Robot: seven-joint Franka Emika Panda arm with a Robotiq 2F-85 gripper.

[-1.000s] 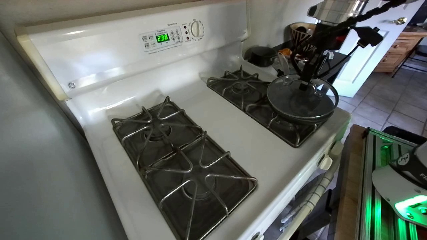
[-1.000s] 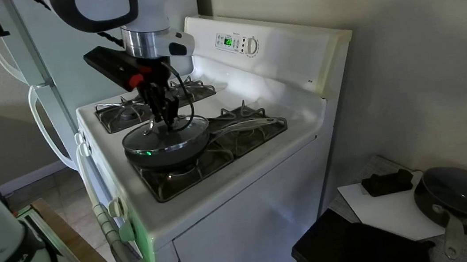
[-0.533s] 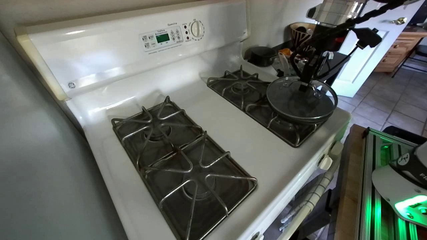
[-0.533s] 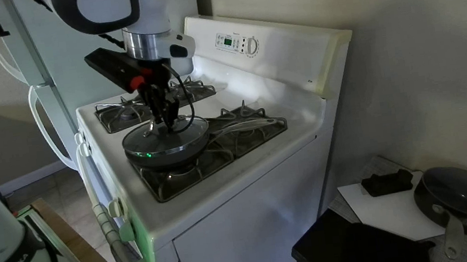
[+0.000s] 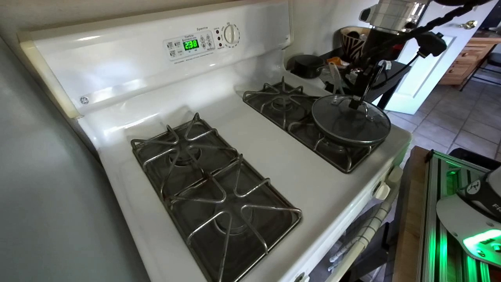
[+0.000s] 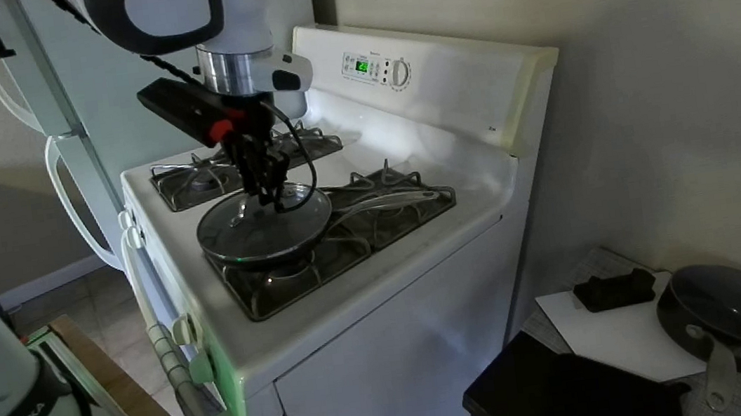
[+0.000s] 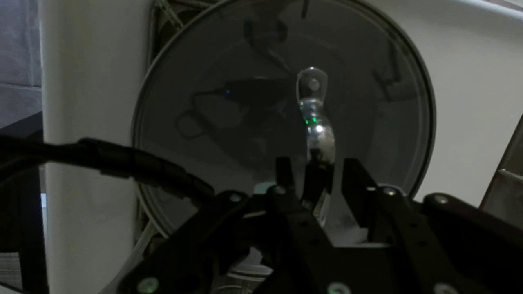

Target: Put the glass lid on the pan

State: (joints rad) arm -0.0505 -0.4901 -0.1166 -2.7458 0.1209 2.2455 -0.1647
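Surface (image 5: 270, 149): pan (image 6: 391, 200) near front corner, lid (image 6: 260, 232) seemingly on it
End effector (image 7: 318, 171): spread astride lid's handle (image 7: 320, 139)
Handle: rise straight up without snagging

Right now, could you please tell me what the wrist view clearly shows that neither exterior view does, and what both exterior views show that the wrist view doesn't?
Only the wrist view: clear gaps on both sides of the handle of the glass lid, between the spread fingers of the gripper.

Only the exterior views: the stove's lit display, the panel dial and the robot's base.

Shared: the glass lid, its handle, the gripper and the white stovetop.
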